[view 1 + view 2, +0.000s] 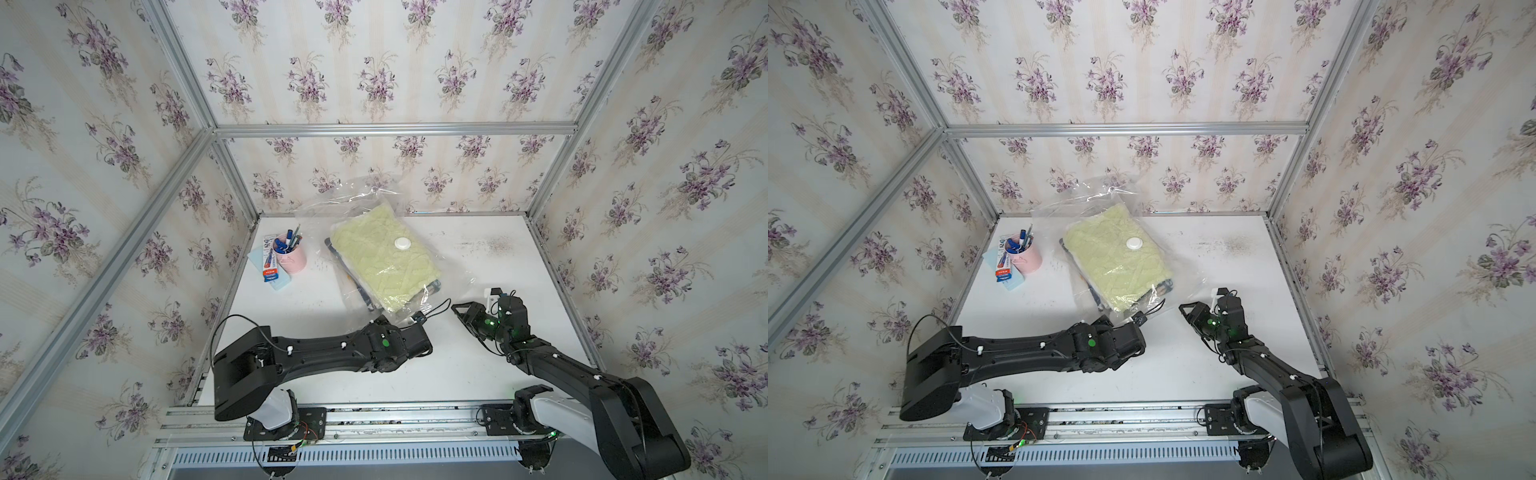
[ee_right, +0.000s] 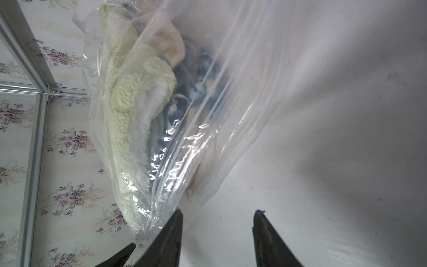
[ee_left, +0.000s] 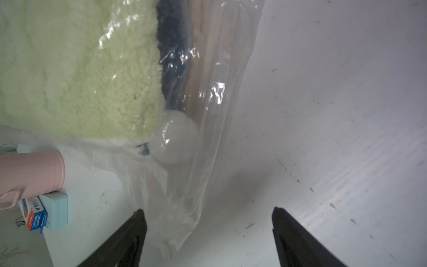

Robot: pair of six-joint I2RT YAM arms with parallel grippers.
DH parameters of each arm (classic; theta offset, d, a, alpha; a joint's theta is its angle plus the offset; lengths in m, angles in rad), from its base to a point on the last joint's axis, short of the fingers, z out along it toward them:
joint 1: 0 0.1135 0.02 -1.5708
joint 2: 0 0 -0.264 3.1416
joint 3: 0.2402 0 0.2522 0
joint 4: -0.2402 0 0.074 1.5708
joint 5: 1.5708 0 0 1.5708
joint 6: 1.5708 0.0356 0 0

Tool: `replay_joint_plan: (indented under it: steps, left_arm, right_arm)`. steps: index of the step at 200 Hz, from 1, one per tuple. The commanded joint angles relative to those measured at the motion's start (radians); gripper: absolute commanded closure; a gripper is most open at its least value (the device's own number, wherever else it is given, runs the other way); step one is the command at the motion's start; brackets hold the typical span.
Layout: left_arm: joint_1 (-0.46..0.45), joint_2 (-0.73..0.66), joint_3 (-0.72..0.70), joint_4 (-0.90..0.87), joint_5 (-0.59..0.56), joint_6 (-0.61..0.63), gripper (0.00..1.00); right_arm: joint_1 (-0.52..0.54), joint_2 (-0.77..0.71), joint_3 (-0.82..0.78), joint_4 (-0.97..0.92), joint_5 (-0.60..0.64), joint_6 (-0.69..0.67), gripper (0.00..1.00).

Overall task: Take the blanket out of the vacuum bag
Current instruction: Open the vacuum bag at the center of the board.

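Clear bag (image 1: 351, 199) (image 1: 1088, 195) flat on the white counter (image 1: 478, 361), far end crumpled up against the back wall (image 1: 415, 166); same pose in both top views. Inside, a folded pale green blanket (image 1: 386, 266) (image 1: 1121, 266) filling most of the bag, with darker blue and peach fabric under it showing at the near edge. Blanket wholly enclosed by the plastic. Round white valve (image 1: 402, 243) (image 1: 1134, 243) on the bag's upper face, over the blanket.

Left end effector (image 3: 208, 211) low over the counter at the bag's near corner. Jaws spread wide, released. A loose tongue of clear plastic between them, close to one jaw, not gripped.

Right end effector (image 2: 218, 211) just off the bag's near edge, on the right arm's side. Jaws apart, released, bare counter in the gap. One jaw touching or just beside the ridged zip edge of the bag; contact not resolvable.

Pink cup (image 1: 293, 257) holding blue pens (image 1: 291, 241), just beside the bag on the left arm's side. Small orange-and-white box (image 1: 270, 274) on a pale blue pad (image 1: 255, 255), beyond the cup from the bag.
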Motion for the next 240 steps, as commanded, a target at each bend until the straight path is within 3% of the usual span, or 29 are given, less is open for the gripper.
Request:
replay_joint_plan:
  steps: [1,35,63,88,121,166,240]
  left_arm:
    - [-0.002,0.054,0.023,0.064,-0.159,0.002,0.12]
    - [0.0,0.125,0.043,0.129,-0.243,0.004,0.19]
    - [0.0,0.182,0.063,0.148,-0.336,-0.019,0.36]
    - [0.004,0.186,0.081,0.149,-0.379,-0.028,0.6]
    - [0.02,0.121,0.083,0.157,-0.387,-0.031,0.76]
    - [0.037,0.055,0.096,0.129,-0.331,-0.043,0.78]
    - [0.049,-0.062,0.115,0.1,-0.241,-0.066,0.74]
  right_arm:
    - [0.0,0.0,-0.025,0.105,-0.032,0.059,0.53]
    - [0.0,0.014,-0.037,0.126,-0.056,0.06,0.55]
    - [0.002,0.007,-0.059,0.158,-0.075,0.08,0.58]
    - [0.009,-0.011,-0.093,0.197,-0.082,0.114,0.63]
    - [0.047,-0.016,-0.13,0.254,-0.049,0.151,0.7]
    - [0.114,0.039,-0.133,0.359,-0.024,0.197,0.77]
    - [0.211,0.195,-0.098,0.565,-0.009,0.258,0.79]
